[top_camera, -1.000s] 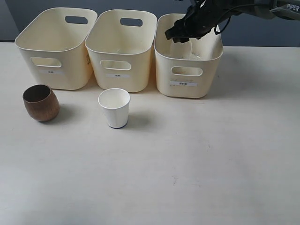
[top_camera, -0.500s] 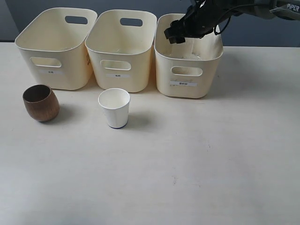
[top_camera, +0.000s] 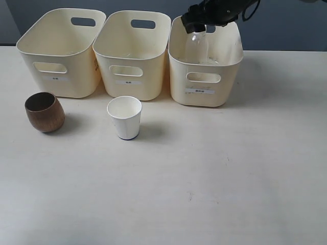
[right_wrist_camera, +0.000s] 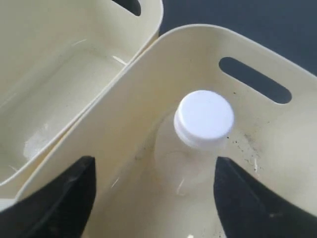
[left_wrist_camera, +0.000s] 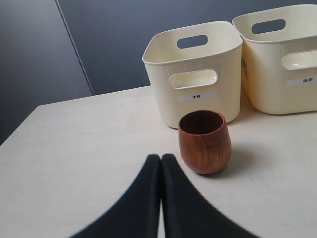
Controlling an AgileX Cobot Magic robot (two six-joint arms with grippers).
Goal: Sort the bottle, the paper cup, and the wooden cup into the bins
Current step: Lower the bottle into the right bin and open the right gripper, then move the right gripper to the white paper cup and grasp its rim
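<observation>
One bottle (top_camera: 196, 47) inside rightmost bin (top_camera: 205, 81)

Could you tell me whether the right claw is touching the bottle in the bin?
Apart. In the right wrist view the open claw fingers stand wide on either side of the bottle, with bare bin wall visible between.

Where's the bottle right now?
The bottle stands upright inside the rightmost bin in the exterior view, just below the open right gripper, which is not touching it.
</observation>
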